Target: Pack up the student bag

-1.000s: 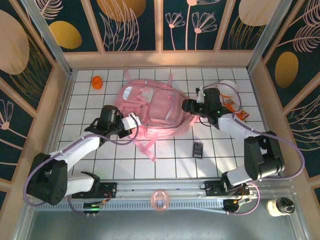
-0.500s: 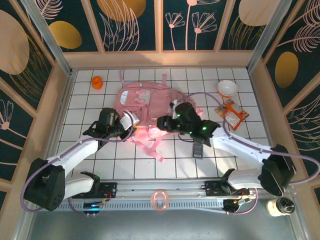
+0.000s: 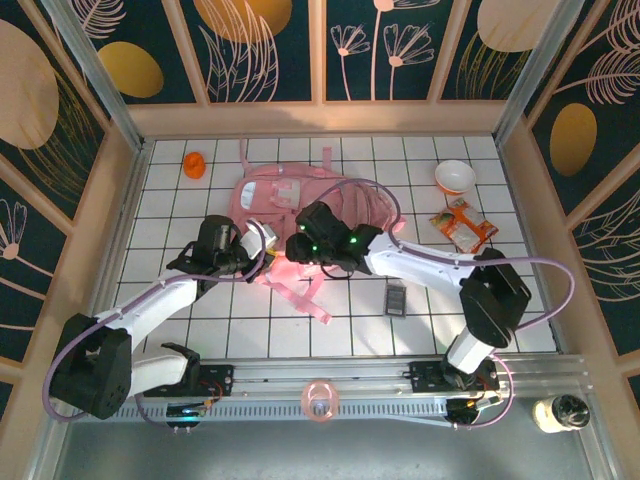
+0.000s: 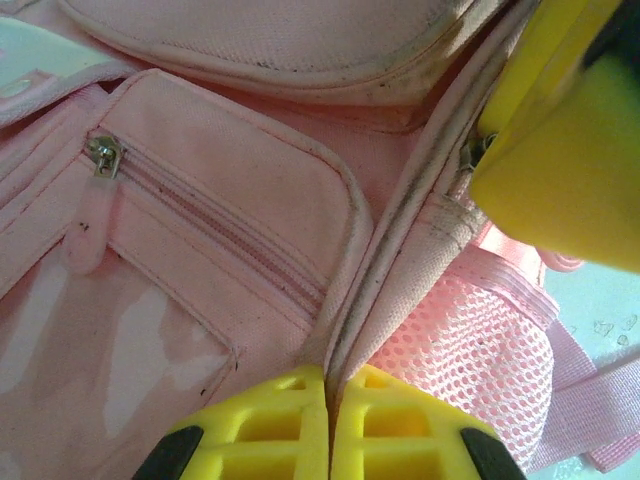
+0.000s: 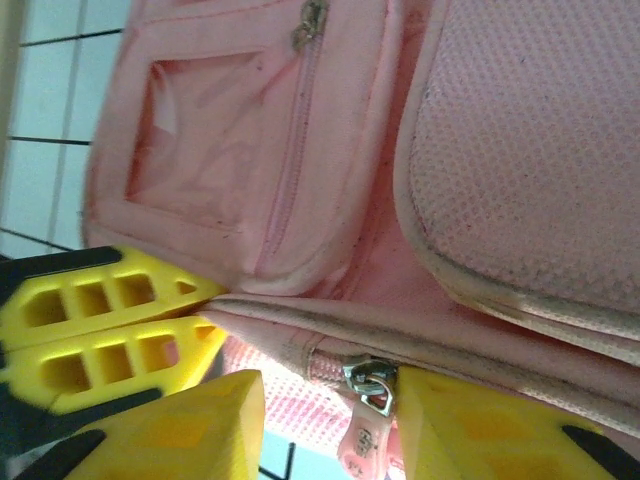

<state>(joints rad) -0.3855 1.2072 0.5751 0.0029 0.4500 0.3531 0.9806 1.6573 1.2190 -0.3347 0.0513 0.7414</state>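
From where I stood, the left gripper pinched the piped edge of the student bag, while the right gripper stood spread either side of a zip pull.

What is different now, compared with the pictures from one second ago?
The right gripper swung from the right side of the pale pink fabric backpack across to its near-left corner, and its open jaws now straddle a metal zipper pull. The left gripper stayed clamped on the backpack's edge; the white bowl did not move.
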